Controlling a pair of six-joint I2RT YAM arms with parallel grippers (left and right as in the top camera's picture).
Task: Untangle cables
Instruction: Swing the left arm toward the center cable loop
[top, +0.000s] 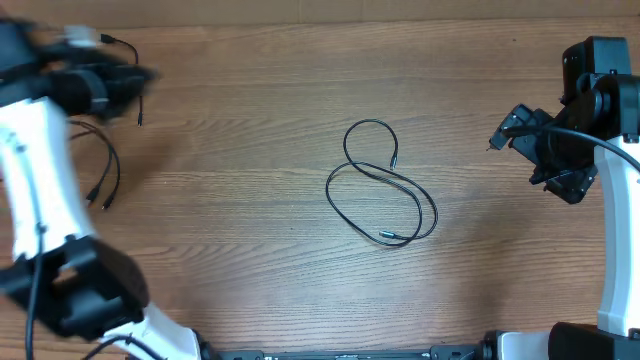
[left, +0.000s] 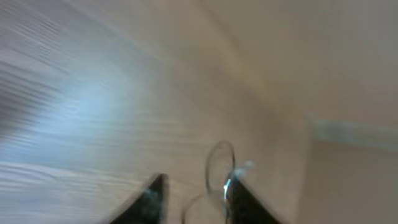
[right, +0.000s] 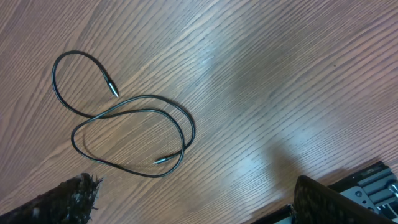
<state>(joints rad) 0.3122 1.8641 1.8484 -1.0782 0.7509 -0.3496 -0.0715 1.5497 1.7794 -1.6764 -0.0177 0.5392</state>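
One thin black cable (top: 385, 190) lies in a loose figure-eight in the middle of the wooden table, both plug ends free; it also shows in the right wrist view (right: 124, 130). A second thin cable (top: 108, 165) lies at the far left, partly under the left arm. My left gripper (top: 138, 82) is blurred at the back left, above that cable. In the left wrist view its fingers (left: 194, 202) are apart, and a thin cable loop (left: 219, 165) shows beside the right finger. My right gripper (top: 505, 132) is at the right, open and empty (right: 199, 205), away from the middle cable.
The wooden table (top: 250, 120) fills the view. The white left arm (top: 40, 180) covers the table's left edge. The right arm (top: 615, 200) stands along the right edge with its own thick black cable.
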